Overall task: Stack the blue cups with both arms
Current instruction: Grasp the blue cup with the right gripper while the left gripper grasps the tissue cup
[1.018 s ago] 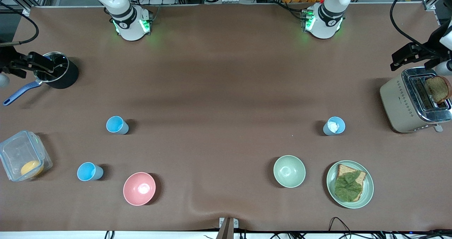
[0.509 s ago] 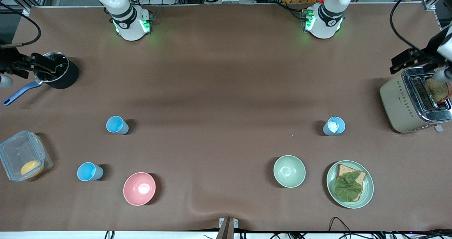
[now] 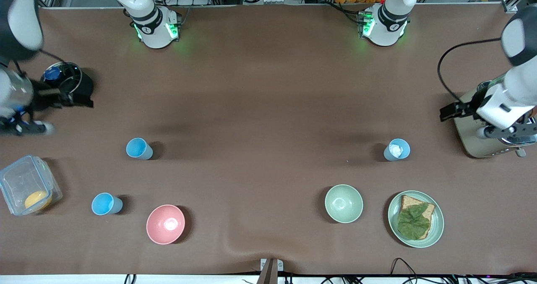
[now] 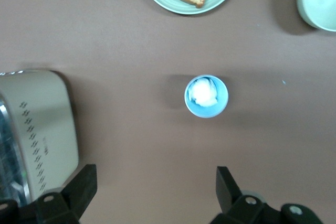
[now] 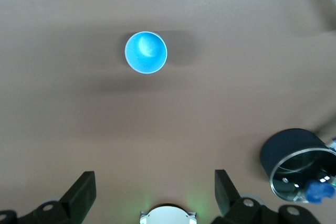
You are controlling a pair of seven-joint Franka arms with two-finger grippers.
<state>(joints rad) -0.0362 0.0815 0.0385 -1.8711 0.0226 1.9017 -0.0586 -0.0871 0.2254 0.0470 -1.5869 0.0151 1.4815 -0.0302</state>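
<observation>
Two light-blue cups stand toward the right arm's end: one (image 3: 138, 148) farther from the front camera, one (image 3: 106, 203) nearer. A greyer blue cup with a white patch inside (image 3: 396, 149) stands toward the left arm's end. My left gripper (image 3: 455, 109) is up in the air beside the toaster, open and empty. Its wrist view shows the patched cup (image 4: 206, 96) ahead of the open left gripper (image 4: 154, 192). My right gripper (image 3: 63, 99) is up in the air by the pot, open and empty. Its wrist view shows a blue cup (image 5: 146, 52) ahead of the open right gripper (image 5: 153, 192).
A beige toaster (image 3: 470, 137) and a black pot (image 3: 77, 87) stand at opposite table ends. A clear container (image 3: 25, 189), a pink bowl (image 3: 165, 224), a pale green bowl (image 3: 343, 203) and a plate with toast and lettuce (image 3: 415, 219) sit nearer the front camera.
Both arms have swung in from the table's ends. The left gripper came lower beside the toaster, the right gripper came lower by the pot. The cups have not moved.
</observation>
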